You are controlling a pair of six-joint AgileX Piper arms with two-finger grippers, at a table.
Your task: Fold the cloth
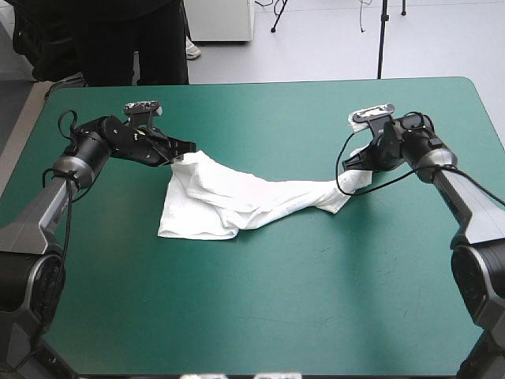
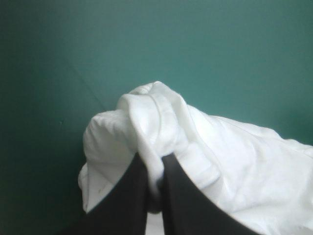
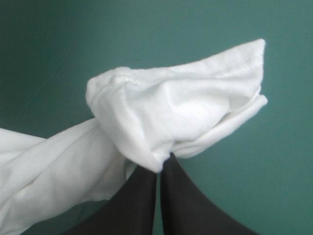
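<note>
Left pincer [image 2: 155,160], right pincer [image 3: 161,166]: two clamping one T-shirt [image 1: 229,197].

Left arm [image 1: 55,189]: comes in from the near left corner, forearm slanting forward and inward, wrist bent down. Left gripper [image 1: 181,150] points toward the middle. Its fingers [image 2: 127,196] are pressed almost together, with a fold of the T-shirt [image 2: 161,122] pinched between the tips.

Right arm [image 1: 465,197]: comes in from the near right corner, forearm reaching forward and inward, wrist bent. Right gripper [image 1: 357,162] faces the left one and is well apart from it. Its tips are likewise nearly closed, clamping a bunched white edge.
</note>
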